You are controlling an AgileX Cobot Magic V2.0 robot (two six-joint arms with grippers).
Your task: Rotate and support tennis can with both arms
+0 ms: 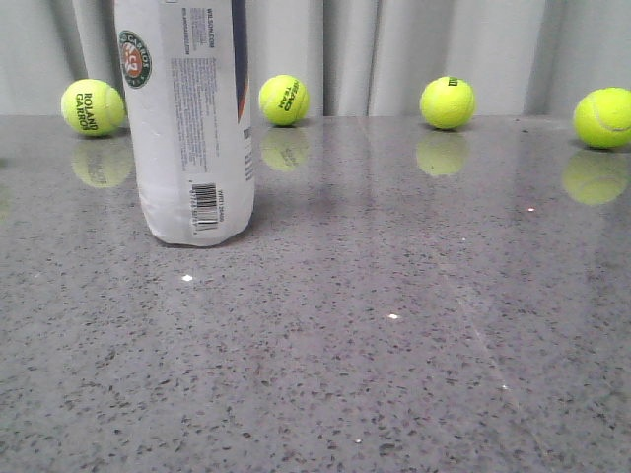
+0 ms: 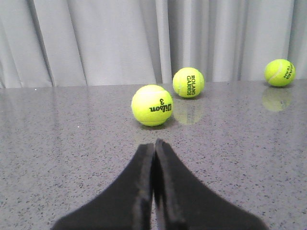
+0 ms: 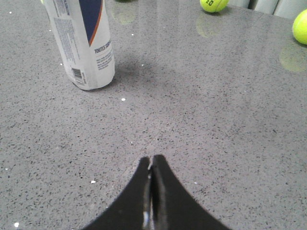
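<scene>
The tennis can stands upright on the grey speckled table at the left of the front view, white label with barcode and round logo facing me. It also shows in the right wrist view, with its navy band and orange stripe. My right gripper is shut and empty, well short of the can. My left gripper is shut and empty, low over the table, facing a Wilson tennis ball. The can is out of the left wrist view. Neither gripper shows in the front view.
Several yellow tennis balls lie along the back by the grey curtain: one left of the can, one just right of it, two further right. More balls show in the left wrist view.
</scene>
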